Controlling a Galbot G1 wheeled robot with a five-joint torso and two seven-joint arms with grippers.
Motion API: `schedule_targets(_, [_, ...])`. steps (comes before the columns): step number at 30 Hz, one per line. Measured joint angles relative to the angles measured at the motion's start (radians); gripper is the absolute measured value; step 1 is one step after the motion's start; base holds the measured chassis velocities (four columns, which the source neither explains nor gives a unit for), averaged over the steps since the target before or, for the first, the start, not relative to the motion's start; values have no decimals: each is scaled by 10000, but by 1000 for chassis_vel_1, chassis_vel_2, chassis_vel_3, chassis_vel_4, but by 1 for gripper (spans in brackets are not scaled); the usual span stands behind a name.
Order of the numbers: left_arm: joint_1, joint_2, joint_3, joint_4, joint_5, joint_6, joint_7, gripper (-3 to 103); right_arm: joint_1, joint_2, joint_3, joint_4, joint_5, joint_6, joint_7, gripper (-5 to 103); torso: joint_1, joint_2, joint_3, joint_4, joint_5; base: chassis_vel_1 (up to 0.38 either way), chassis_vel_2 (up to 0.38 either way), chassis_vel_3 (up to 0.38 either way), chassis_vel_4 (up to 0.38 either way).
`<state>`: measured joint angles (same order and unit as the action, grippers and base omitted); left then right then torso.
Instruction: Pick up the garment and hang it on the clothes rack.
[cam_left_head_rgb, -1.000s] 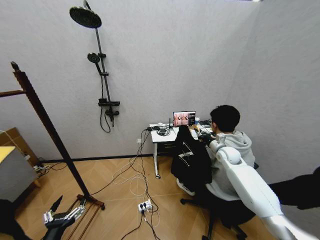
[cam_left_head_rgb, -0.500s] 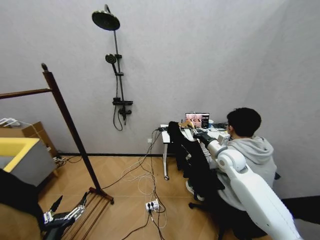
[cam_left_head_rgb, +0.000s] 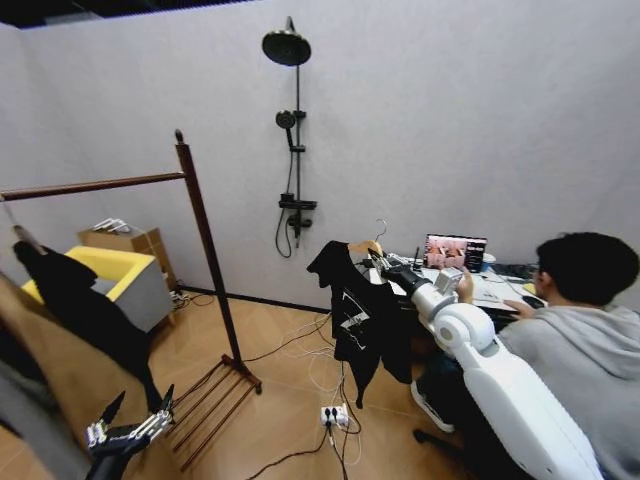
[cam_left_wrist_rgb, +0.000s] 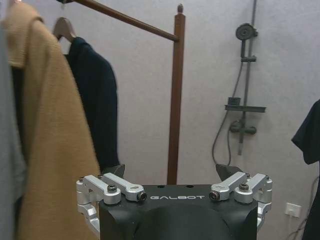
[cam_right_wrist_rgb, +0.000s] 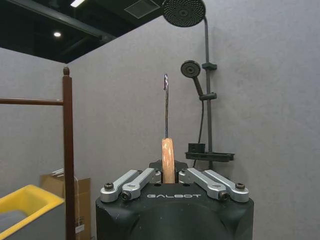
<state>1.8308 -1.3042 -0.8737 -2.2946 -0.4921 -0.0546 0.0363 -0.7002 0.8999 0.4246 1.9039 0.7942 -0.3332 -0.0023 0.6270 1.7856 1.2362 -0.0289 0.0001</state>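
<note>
Garment (cam_left_head_rgb: 358, 312) first: the black T-shirt hung in the air on its light wooden hanger (cam_left_head_rgb: 364, 246), out in front of me and to my right, well apart from the clothes rack (cam_left_head_rgb: 205, 255). My right gripper (cam_left_head_rgb: 380, 268) was clenched on the hanger's neck, arm stretched forward at about table height, and the T-shirt drooped below it with its hem clear of the wooden floor (cam_left_head_rgb: 290, 400). From my right wrist I saw the wooden neck (cam_right_wrist_rgb: 168, 160) standing upright between my closed fingers (cam_right_wrist_rgb: 142, 181), with the metal hook (cam_right_wrist_rgb: 166, 105) rising straight above it.

The rack stood to my left, its dark-brown post topped by a ball finial and its horizontal bar (cam_left_head_rgb: 90, 186) running off toward my left edge. A dark coat (cam_left_head_rgb: 85, 310) already hung from that bar, and in my left wrist view a long tan coat (cam_left_wrist_rgb: 47, 130) hung beside it.

My left gripper (cam_left_head_rgb: 128, 428) waited low by my left side, released, its fingers (cam_left_wrist_rgb: 116, 186) spread wide.

Behind the T-shirt a shower fixture (cam_left_head_rgb: 293, 130) was mounted on the grey wall. A person in a grey hoodie (cam_left_head_rgb: 585, 350) sat at a desk with a laptop (cam_left_head_rgb: 455, 252) on my right. A power strip (cam_left_head_rgb: 335, 415) with cables lay on the floor under the T-shirt.
</note>
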Motion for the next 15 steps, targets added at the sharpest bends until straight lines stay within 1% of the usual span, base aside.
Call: schedule_targets(15, [0, 0, 0, 0, 0, 0, 0, 100, -128, -79, 102, 178, -46, -31, 109, 10, 2, -2, 1, 0, 0, 129, 125, 127, 124])
